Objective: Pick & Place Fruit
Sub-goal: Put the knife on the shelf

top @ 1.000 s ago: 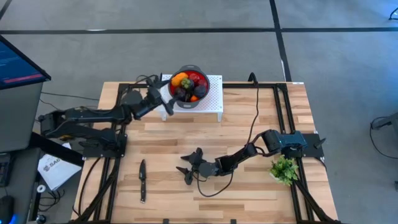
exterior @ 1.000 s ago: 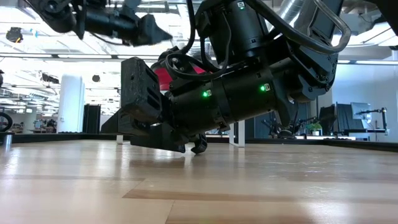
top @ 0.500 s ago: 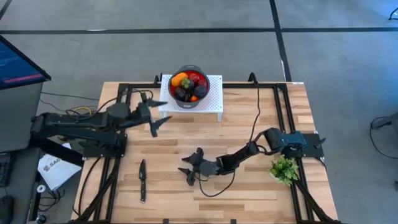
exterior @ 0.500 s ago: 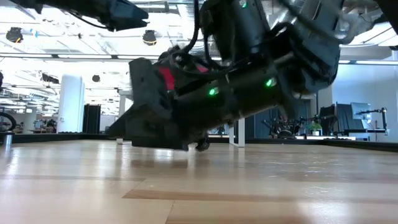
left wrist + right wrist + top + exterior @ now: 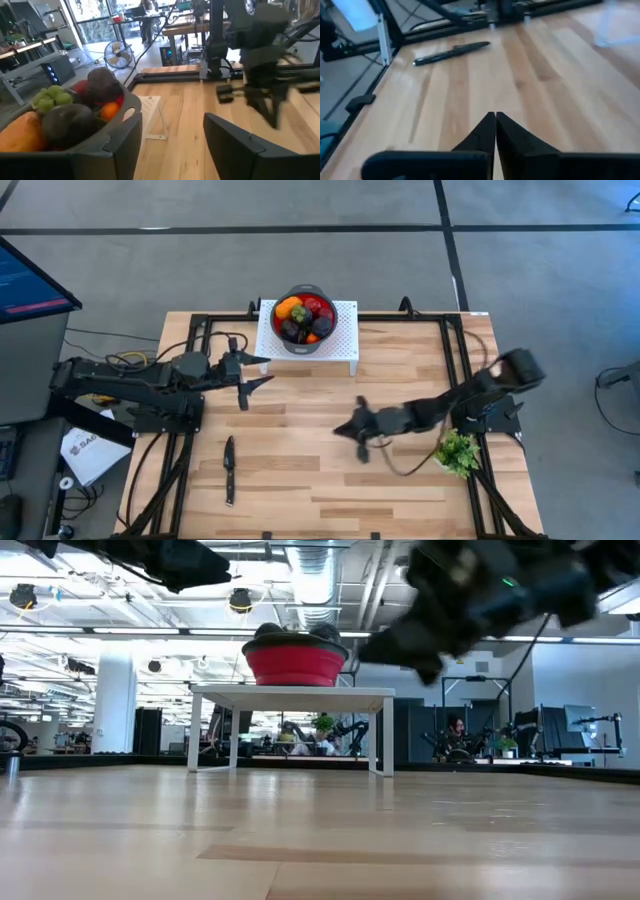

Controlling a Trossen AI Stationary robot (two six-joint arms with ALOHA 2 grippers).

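Observation:
The fruit [image 5: 303, 318], small orange, red and dark purple pieces, lies heaped in a red bowl [image 5: 295, 662] on a white perforated stand [image 5: 340, 340] at the table's far middle. My left gripper [image 5: 266, 370] hovers open just near-left of the stand, pointing level past the bowl [image 5: 75, 150], with nothing between its fingers. My right gripper [image 5: 338, 430] is above the table's middle, blurred in the high view. Its own wrist view shows it [image 5: 495, 122] shut and empty.
A slim black knife [image 5: 229, 470] lies near the table's near left; the right wrist view shows it [image 5: 452, 52] too. A green leafy sprig [image 5: 457, 452] sits at the near right. Black frame rails [image 5: 440, 360] run along the table's sides.
My left gripper has drawn back from the bowl's rim toward the table's left and near side and swung more level. My right gripper has risen off the tabletop and swept toward the table's right edge, fast enough to blur. It carries nothing.

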